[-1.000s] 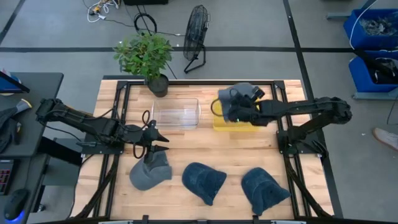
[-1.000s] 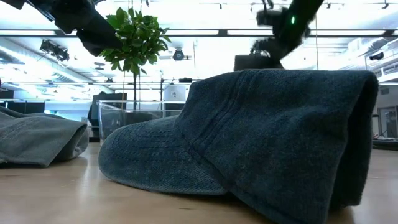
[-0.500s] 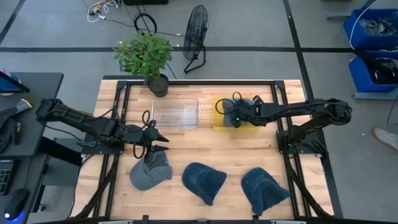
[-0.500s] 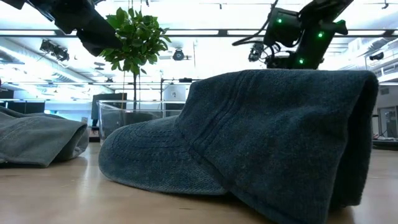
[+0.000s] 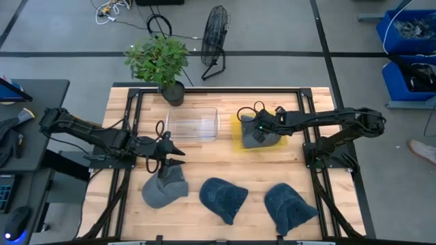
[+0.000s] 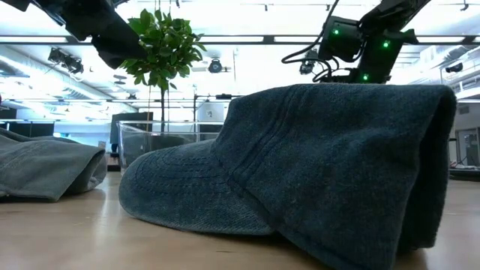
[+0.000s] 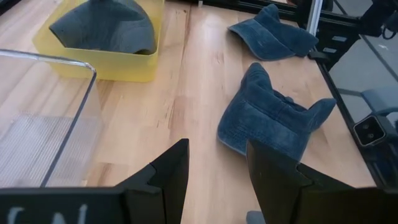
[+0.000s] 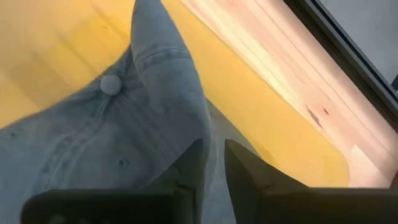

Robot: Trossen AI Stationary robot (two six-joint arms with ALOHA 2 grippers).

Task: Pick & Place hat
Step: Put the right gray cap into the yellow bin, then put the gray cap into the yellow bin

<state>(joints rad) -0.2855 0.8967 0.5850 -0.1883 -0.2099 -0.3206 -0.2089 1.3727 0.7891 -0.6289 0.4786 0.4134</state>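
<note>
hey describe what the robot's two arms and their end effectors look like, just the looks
Both arms are dark, slender and jointed. The left end effector shows two flat, matte black angular fingers. The right end effector has green indicator lights near the wrist and a thin black cable looping beside it; its fingers are equally dark and blocky.

Potted plant point(image 5: 158, 60) standing at table's point(image 5: 204, 160) far edge, beyond left gripper point(image 5: 178, 156), leaves spreading wide. Black floor fan point(image 5: 216, 34) sitting on grey floor past plant, well beyond right gripper point(image 5: 252, 131). Blue bins point(image 5: 409, 30) stacking up off table, far out past right gripper. Loose cables point(image 5: 112, 8) lying on floor, well beyond left gripper.
</note>
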